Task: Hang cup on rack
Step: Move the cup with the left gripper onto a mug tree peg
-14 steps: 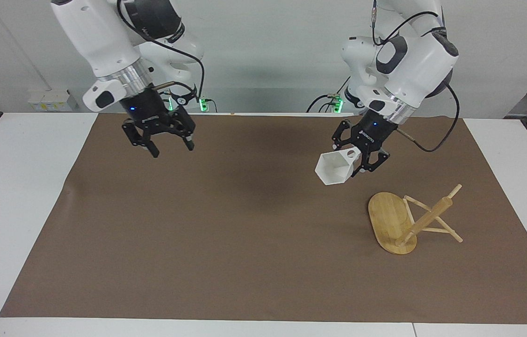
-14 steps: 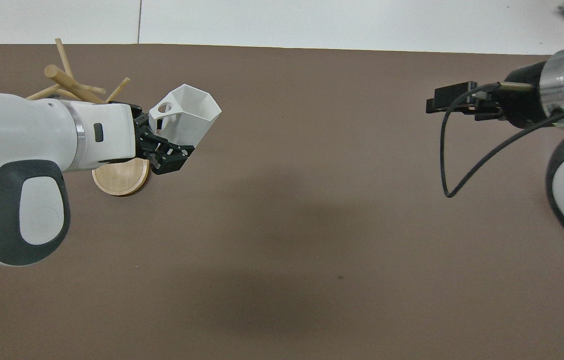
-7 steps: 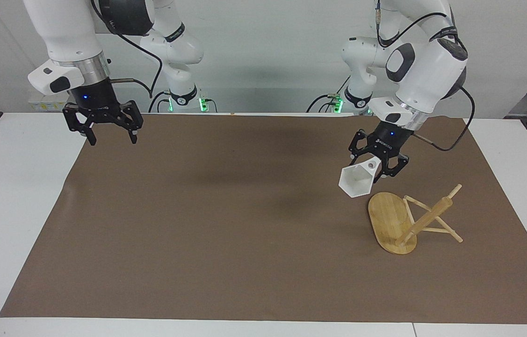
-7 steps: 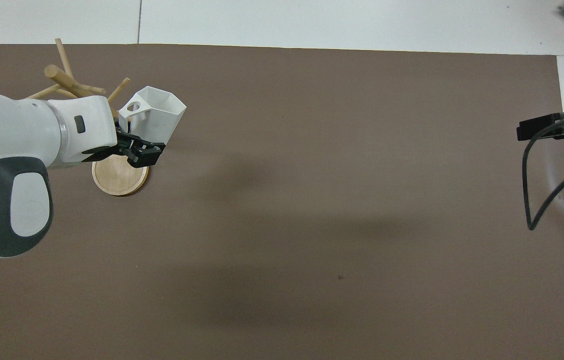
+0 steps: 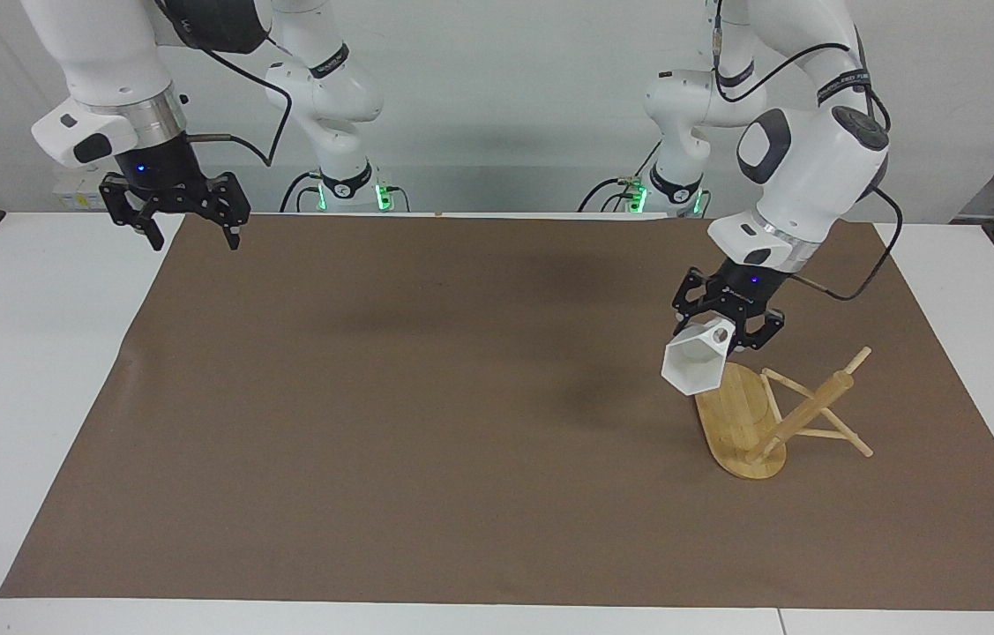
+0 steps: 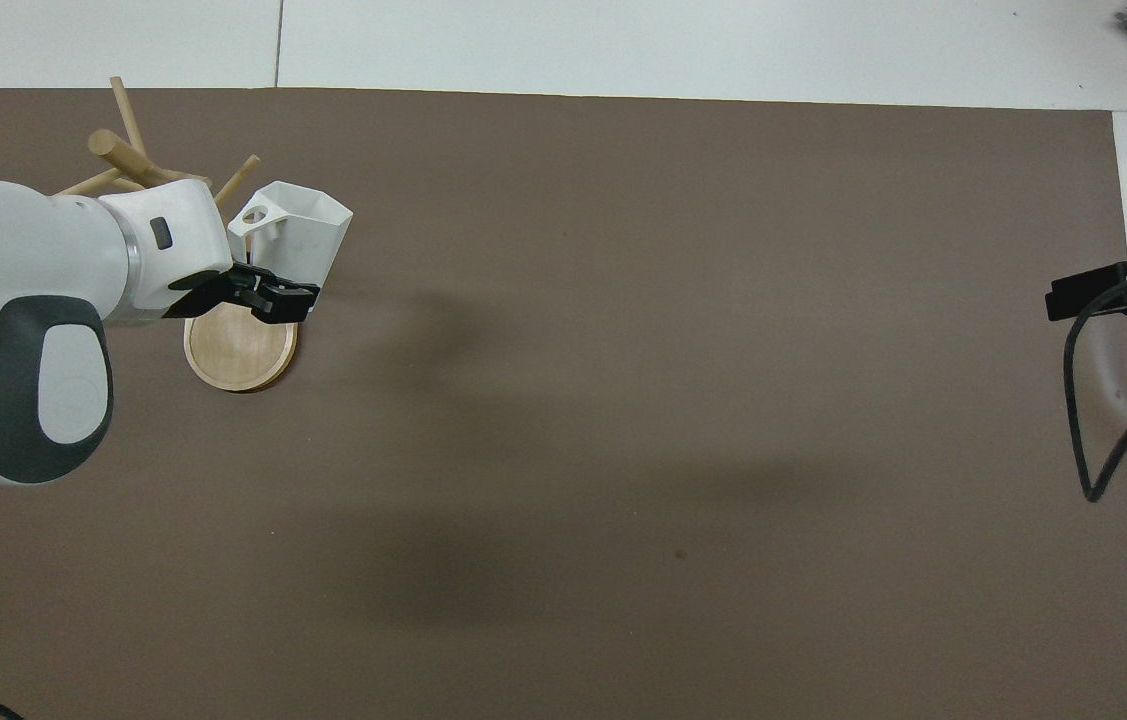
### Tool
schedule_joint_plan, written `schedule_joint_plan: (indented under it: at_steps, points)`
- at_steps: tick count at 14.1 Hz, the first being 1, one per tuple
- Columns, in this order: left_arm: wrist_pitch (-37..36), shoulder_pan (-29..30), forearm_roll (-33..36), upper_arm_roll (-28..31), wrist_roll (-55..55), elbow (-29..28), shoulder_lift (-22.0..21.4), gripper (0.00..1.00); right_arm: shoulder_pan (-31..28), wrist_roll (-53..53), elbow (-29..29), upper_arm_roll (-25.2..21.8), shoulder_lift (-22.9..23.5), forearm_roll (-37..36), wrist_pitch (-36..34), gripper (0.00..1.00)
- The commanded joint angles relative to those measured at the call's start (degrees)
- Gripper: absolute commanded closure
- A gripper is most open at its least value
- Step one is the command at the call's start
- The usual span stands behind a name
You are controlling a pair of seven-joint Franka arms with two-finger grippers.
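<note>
My left gripper point(image 5: 728, 339) is shut on the body of the white faceted cup point(image 5: 692, 368). It holds the cup tilted in the air, with its hexagonal mouth turned away from the robots. The cup hangs over the edge of the rack's oval base, on the side toward the right arm's end. The bamboo rack point(image 5: 801, 413) stands on the brown mat, thin pegs sticking out from its post. From overhead the cup point(image 6: 301, 232) sits just beside a peg tip, and the left gripper point(image 6: 268, 292) covers part of the rack point(image 6: 241, 355). My right gripper point(image 5: 193, 240) hangs open and empty over the mat's side edge nearest the right arm's base.
A brown mat point(image 5: 426, 423) covers most of the white table point(image 5: 20, 370). A black cable loop point(image 6: 1088, 420) from the right arm's wrist shows at the edge of the overhead view.
The left gripper has carried the cup down and toward the rack, from beside it to over its base. The right arm has pulled back and out to the mat's side edge.
</note>
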Motion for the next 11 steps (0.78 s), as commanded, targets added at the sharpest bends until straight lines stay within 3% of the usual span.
schedule_joint_plan:
  at_steps: [1,4,11]
  points:
    - [0.28,0.48,2.03,-0.44,-6.54,1.53,1.44,1.00,-0.25,-0.86,-1.13,0.48,-1.96,0.45,-1.74,0.00]
    - [0.28,0.48,2.03,-0.44,-11.64,1.80,1.80,1.00,-0.25,-0.60,-1.30,0.48,-2.05,6.06,-1.66,0.00]
    - [0.45,1.45,2.03,-0.36,-15.17,4.25,3.03,1.00,-0.95,-0.51,-1.65,0.30,-2.40,6.16,-3.06,0.00]
